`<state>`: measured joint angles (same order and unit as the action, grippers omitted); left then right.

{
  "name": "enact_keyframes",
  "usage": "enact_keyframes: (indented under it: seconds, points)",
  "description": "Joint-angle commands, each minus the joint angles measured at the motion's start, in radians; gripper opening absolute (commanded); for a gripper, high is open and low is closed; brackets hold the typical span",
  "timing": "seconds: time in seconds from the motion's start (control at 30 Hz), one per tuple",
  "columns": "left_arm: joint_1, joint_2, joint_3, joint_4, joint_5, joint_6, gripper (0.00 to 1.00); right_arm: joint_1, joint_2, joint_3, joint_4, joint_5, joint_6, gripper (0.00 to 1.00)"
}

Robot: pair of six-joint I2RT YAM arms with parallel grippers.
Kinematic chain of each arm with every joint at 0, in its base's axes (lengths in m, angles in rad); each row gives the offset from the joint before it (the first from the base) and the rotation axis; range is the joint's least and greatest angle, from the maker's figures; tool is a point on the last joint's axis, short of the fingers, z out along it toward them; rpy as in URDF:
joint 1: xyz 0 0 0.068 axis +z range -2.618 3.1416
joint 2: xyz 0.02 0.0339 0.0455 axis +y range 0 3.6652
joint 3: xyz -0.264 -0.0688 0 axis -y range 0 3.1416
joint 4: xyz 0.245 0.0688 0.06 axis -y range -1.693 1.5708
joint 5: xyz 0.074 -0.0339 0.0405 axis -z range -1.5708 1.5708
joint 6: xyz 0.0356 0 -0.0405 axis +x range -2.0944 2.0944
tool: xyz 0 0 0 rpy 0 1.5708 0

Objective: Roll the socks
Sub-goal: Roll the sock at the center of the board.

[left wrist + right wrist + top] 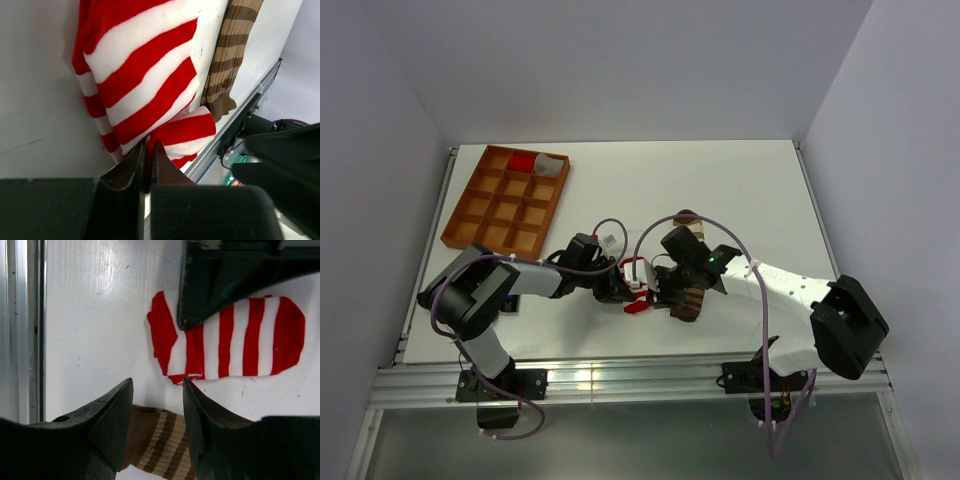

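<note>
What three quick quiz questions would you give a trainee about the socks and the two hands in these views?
1. True or false: the left hand is shut on an edge of the red-and-white sock.
2. Choose one: near the brown-and-tan sock, the right hand is A open, B shut, C out of view.
3. Fill in: the wooden tray sits at the table's far ___ corner.

Key: 1 true; 2 A; 3 left.
</note>
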<state>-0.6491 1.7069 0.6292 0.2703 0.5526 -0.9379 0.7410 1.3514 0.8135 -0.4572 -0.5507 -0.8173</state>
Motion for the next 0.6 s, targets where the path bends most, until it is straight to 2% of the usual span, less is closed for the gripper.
enact_keyframes:
  seconds: [0.0, 0.33, 0.57]
  points:
    - [0.003, 0.039, 0.004, -0.172, -0.037, 0.034, 0.0, 0.059, -0.012, -0.028, 0.086, 0.077, -0.037, 0.52]
    - [0.012, 0.063, 0.035, -0.181, -0.023, 0.039, 0.0, 0.146, 0.051, -0.05, 0.178, 0.195, -0.023, 0.51]
    - [0.012, 0.08, 0.056, -0.178, -0.013, 0.036, 0.0, 0.17, 0.127, -0.013, 0.169, 0.247, -0.023, 0.5]
